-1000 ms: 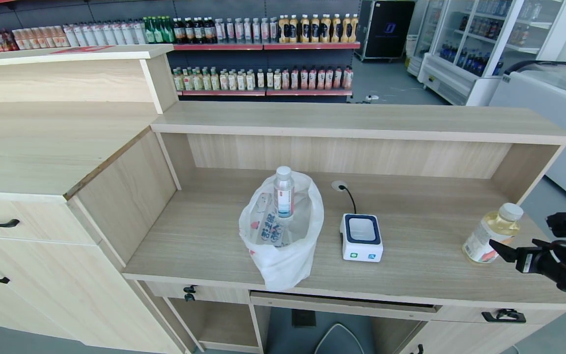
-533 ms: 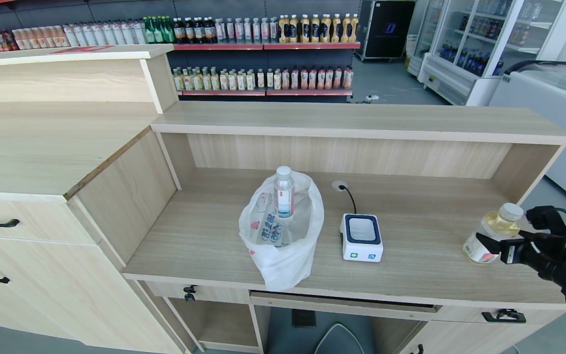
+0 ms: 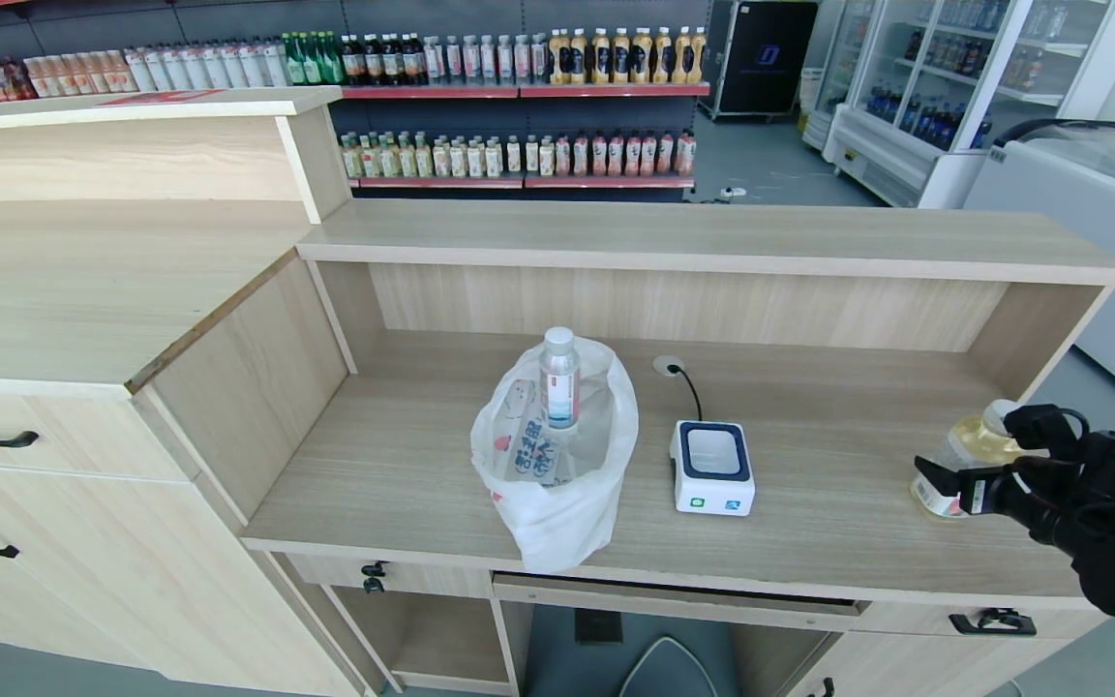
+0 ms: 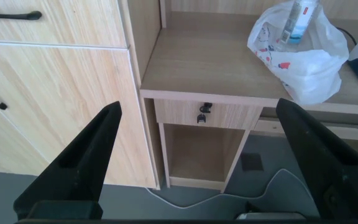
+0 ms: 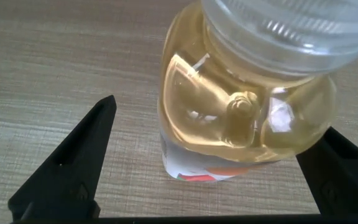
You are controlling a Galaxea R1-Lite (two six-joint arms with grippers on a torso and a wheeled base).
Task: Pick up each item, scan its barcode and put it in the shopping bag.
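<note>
My right gripper (image 5: 207,183) is at the counter's (image 3: 838,503) right end, fingers spread either side of the yellow bottle (image 3: 976,443) (contact unclear). The bottle stands upright, cap up. Bare wood runs from it to the scanner (image 3: 712,467). The left gripper (image 4: 199,107), fingers apart, hangs off the front-left corner.

Print is seen on the shopping bag (image 3: 530,457) and the label of the bottle (image 3: 558,395) inside; none can be read.

Yellow bottle (image 5: 241,112) upright on counter (image 3: 838,465) (clear bottle (image 3: 558,382) in bag (image 3: 557,513)).
</note>
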